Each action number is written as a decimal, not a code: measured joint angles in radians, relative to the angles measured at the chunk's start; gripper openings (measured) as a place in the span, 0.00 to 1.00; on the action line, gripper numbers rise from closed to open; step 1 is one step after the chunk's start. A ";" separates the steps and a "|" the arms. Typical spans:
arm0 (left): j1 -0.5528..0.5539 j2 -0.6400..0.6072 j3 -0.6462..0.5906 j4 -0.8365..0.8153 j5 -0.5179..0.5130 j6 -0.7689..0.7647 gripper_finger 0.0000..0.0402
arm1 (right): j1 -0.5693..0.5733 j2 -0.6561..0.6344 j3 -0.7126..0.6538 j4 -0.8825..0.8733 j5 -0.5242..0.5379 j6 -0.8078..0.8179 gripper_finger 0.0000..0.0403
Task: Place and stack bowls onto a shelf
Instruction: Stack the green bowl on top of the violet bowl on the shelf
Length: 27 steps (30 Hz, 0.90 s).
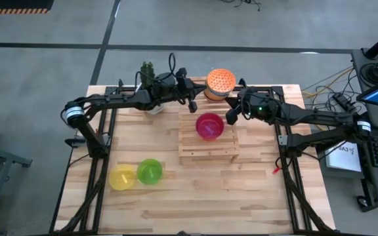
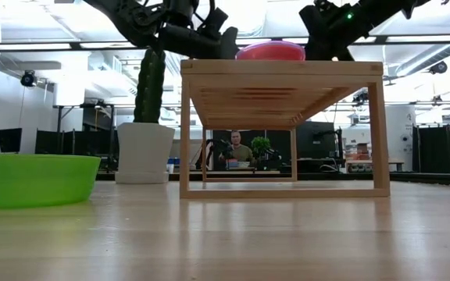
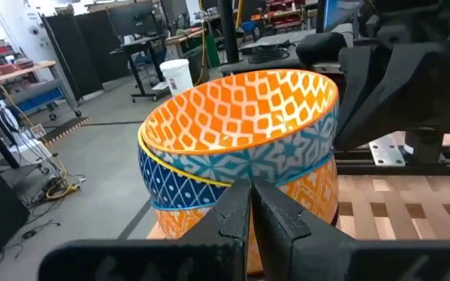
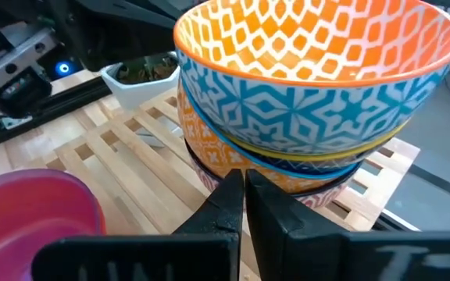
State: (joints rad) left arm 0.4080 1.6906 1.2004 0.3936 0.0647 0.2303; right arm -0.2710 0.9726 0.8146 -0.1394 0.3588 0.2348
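A stack of patterned bowls [image 1: 219, 83], with an orange lattice bowl on top and a blue-white one under it, stands on wooden slats at the table's far side [image 3: 241, 148] [image 4: 319, 94]. A magenta bowl [image 1: 209, 126] sits upright on the wooden shelf [image 1: 207, 152] [image 2: 270, 51]. A yellow bowl [image 1: 122, 177] and a green bowl [image 1: 149, 171] rest on the table near its left side. My left gripper [image 1: 193, 105] [image 3: 250, 195] is shut just left of the stack. My right gripper [image 1: 230, 118] [image 4: 243, 187] is shut just right of the magenta bowl, pointing at the stack.
A white pot with a cactus [image 1: 149, 73] [image 2: 143, 152] stands at the far edge, left of the stack, close to my left arm. Black frame rails run along both table sides [image 1: 100, 141]. Bare tabletop lies in front of the shelf [image 1: 241, 196].
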 joint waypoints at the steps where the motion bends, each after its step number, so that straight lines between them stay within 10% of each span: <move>1: 0.001 0.005 0.001 0.005 0.000 0.001 0.00 | 0.000 -0.003 0.000 -0.004 0.000 0.000 0.02; 27: -0.005 -0.025 -0.001 -0.076 -0.003 -0.009 0.00 | -0.009 -0.136 0.047 -0.021 0.049 -0.144 0.02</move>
State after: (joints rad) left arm 0.4027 1.6659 1.1992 0.3174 0.0612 0.2211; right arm -0.2801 0.8370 0.8612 -0.1608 0.4079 0.0911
